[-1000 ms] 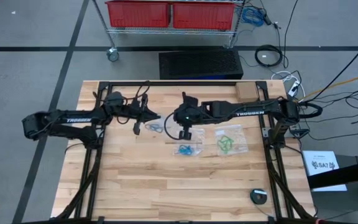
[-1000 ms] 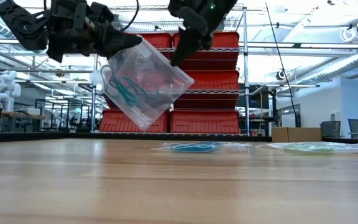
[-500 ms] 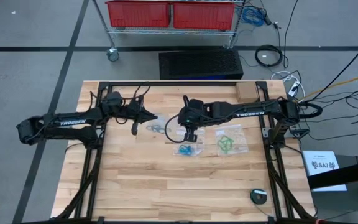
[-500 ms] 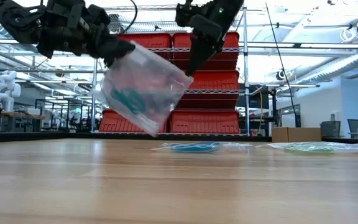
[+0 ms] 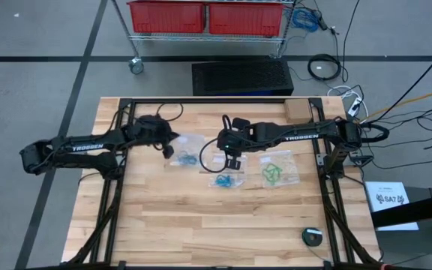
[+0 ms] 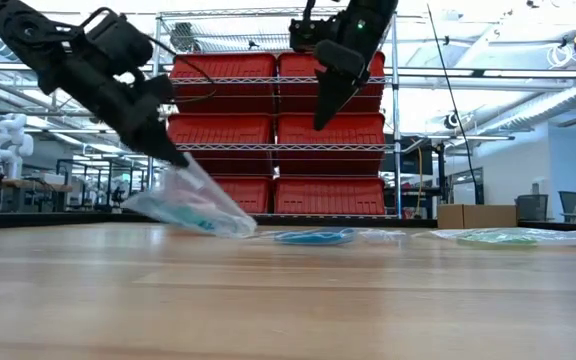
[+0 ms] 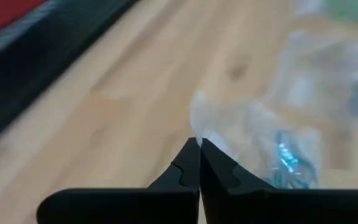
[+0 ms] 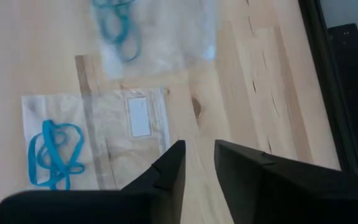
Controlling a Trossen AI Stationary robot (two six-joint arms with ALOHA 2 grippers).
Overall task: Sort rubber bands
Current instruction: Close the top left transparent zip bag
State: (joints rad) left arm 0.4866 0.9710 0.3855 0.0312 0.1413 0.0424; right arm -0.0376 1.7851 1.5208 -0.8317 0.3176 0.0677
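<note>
A clear bag point(image 5: 189, 155) with teal rubber bands point(image 7: 288, 163) hangs from my left gripper point(image 6: 173, 156), which is shut on it, and the bag's lower end lies on the table point(image 6: 203, 220). My right gripper point(image 8: 197, 163) hovers open above and to the right of it point(image 6: 326, 112), touching nothing. Two more clear bags lie flat on the wood. One bag point(image 5: 226, 180) holds blue bands point(image 8: 55, 155); the other bag point(image 5: 277, 171) holds green bands. My left gripper pinches a top corner of the clear bag point(image 7: 197, 124) between its two fingertips, slanting down from the table's left. The bag slopes away below the fingers point(image 6: 164, 150), its bottom part resting on the table, and the teal bands lie at that low end.
Black frame rails point(image 5: 118, 187) run along the table's left and right sides. A small round dark device point(image 5: 313, 236) sits near the front right corner. Red crates on a wire rack point(image 6: 268, 130) stand beyond the far edge. Bare wood point(image 5: 201, 225) lies toward the near edge.
My right gripper has let go of the teal-band bag's corner and stays high. My left gripper has sunk and tipped downward, still shut on its corner. The bag, which hung in the air between the two grippers, now droops with its bottom end on the table.
</note>
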